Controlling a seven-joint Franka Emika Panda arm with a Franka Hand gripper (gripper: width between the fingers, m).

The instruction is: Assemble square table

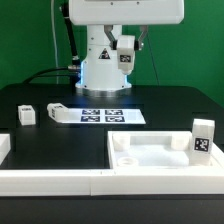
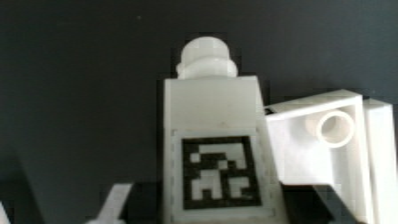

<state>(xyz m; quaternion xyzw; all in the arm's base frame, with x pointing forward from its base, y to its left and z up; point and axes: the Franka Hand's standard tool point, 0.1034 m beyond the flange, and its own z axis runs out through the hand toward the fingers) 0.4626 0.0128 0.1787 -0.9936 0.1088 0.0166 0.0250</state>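
From the exterior view's left, a long white border rail [image 1: 50,180] lines the front of the dark surface [image 1: 60,142]. Behind it two small white table legs rest apart from each other, the first leg [image 1: 25,115] nearer the edge and the second leg [image 1: 57,112] just short of the marker board [image 1: 110,116]. The marker board lies flat in front of the Franka arm's white base [image 1: 103,68]. Above the marker board, the arm's jaws are clamped on a third, gripped leg [image 1: 125,56], which hangs clear of the surface with its black-and-white tag facing the camera. Further right sits the square tabletop [image 1: 160,158], a white tray-like piece with a raised rim, at the front of the surface and behind the rail's right part. A fourth, standing leg [image 1: 203,140] is upright at the tabletop's right edge, tag forward. This leg stands on the tray. In the wrist view the gripped leg [image 2: 214,130] fills the middle, its rounded tip pointing away from the camera. A corner of the tabletop [image 2: 359,160] shows beside it, with a round hole [image 2: 331,125].
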